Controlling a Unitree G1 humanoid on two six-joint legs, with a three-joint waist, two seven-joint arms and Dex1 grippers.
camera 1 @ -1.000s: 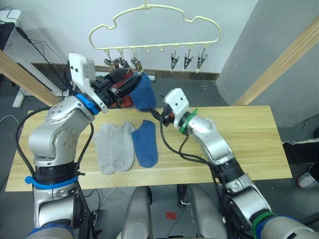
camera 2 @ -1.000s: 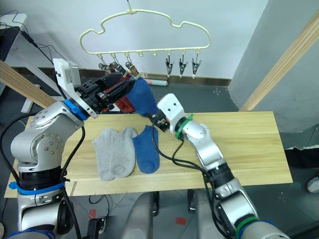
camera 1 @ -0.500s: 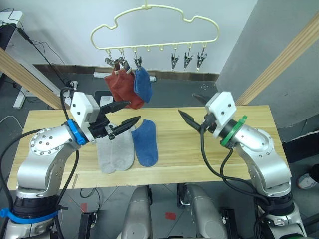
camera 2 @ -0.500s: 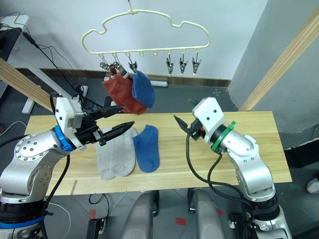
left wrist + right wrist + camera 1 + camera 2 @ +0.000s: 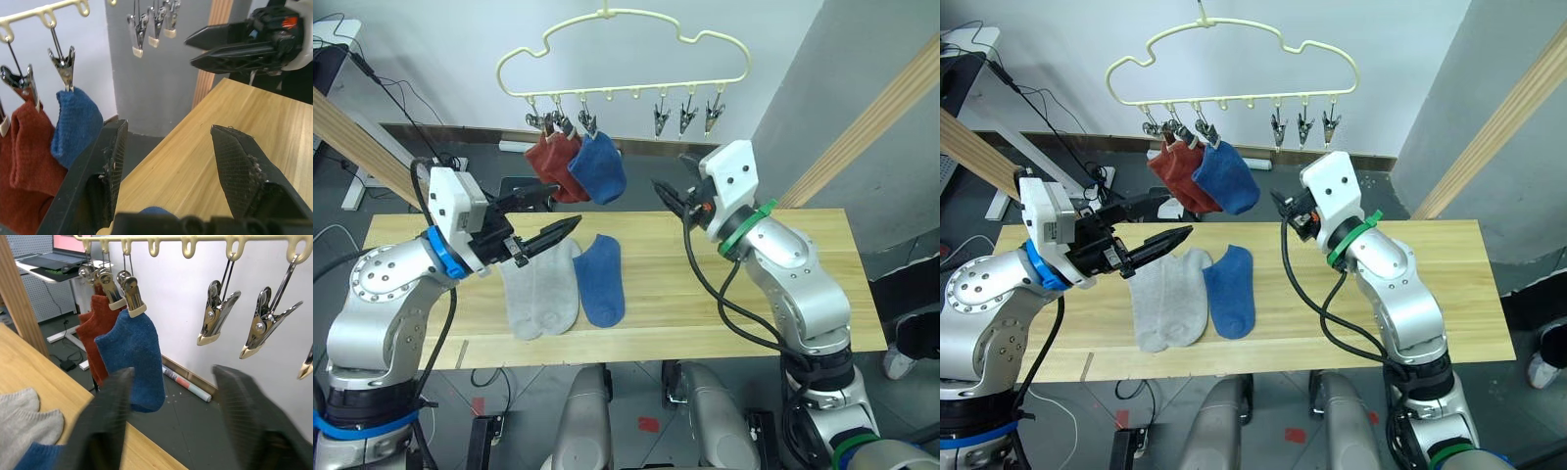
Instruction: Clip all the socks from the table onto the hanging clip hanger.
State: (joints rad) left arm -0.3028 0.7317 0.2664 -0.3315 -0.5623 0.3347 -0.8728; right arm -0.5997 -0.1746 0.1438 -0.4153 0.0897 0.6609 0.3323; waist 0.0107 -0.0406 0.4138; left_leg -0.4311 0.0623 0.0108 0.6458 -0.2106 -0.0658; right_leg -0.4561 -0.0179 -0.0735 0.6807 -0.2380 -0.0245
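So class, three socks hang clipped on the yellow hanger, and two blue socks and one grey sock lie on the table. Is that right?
Not quite. The table holds two grey socks and one blue sock, as the left eye view shows. The rest stands: two rust red socks and a blue one hang clipped on the yellow hanger.

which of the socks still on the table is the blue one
The blue sock on the table lies on the right of the two grey socks, touching them; the other blue sock already hangs clipped on the clip hanger.
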